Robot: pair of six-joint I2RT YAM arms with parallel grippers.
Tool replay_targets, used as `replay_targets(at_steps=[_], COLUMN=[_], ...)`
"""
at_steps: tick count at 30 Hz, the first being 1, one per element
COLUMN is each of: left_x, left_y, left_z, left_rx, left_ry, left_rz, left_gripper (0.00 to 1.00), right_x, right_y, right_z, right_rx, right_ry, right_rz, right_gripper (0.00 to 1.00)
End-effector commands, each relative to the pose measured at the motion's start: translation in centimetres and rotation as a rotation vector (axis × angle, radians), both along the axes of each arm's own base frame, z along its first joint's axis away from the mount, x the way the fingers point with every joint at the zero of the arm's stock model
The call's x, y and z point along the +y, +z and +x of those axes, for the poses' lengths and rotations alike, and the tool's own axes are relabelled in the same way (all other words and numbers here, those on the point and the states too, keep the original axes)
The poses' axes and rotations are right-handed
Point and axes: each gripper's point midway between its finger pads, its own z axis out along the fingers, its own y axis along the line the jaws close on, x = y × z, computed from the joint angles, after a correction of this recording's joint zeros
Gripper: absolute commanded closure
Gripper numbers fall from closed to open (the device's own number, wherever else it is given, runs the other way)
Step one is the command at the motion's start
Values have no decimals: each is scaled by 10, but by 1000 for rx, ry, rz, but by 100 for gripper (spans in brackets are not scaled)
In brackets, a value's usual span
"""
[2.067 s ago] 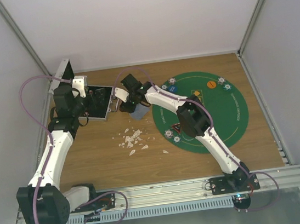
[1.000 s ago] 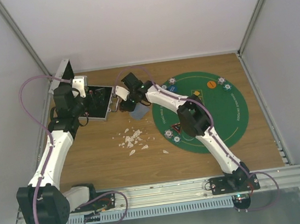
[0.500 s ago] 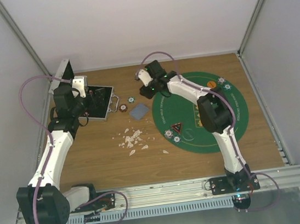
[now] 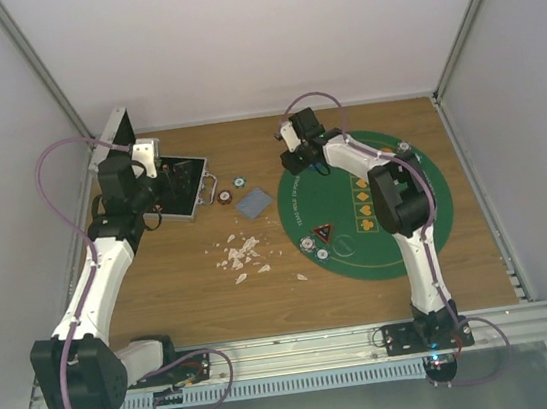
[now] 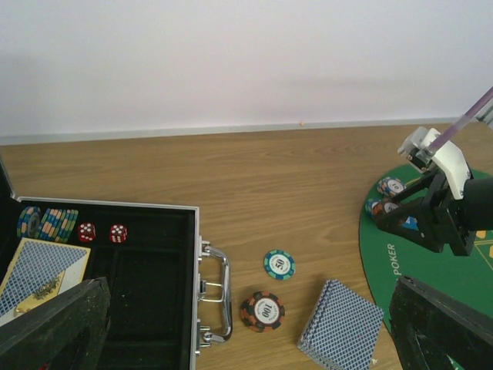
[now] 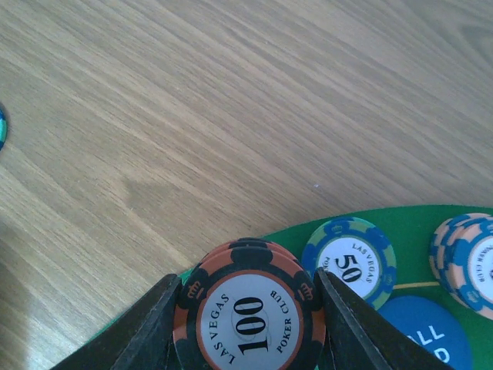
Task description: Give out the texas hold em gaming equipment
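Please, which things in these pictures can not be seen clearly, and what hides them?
Right wrist view: the blue button is cut by the bottom edge, so its wording is incomplete.
Right wrist view: the chip stack is cut by the right edge; its height is unclear.
Top view: the left arm covers much of the case; its contents are too small.
Top view: the right gripper hides its 100 chip.
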Motion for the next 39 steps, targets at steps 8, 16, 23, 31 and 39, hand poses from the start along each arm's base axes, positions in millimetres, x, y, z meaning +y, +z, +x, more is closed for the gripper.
replay_targets(at_steps=[8, 16, 23, 31, 39], left_x=[1, 1, 0, -1, -1], left_y=[10, 10, 12, 13, 15], left_z=[6, 6, 6, 5, 4], left_rx=[-42, -41, -46, -49, -54], left_ry=[-2, -2, -5, -10, -11], left_rz=[-8, -7, -11, -13, -14], left_gripper=[1, 1, 1, 1, 1], right_x=[1, -2, 1, 5, 11], right_y=[-31, -45, -54, -47, -34], right_z=[5, 4, 0, 0, -1], right_rx=[29, 43, 57, 51, 37], right_ry=[-21, -33, -23, -20, -14], right_rz=[-1, -39, -69, -73, -63], right_gripper=[63, 62, 59, 52, 47])
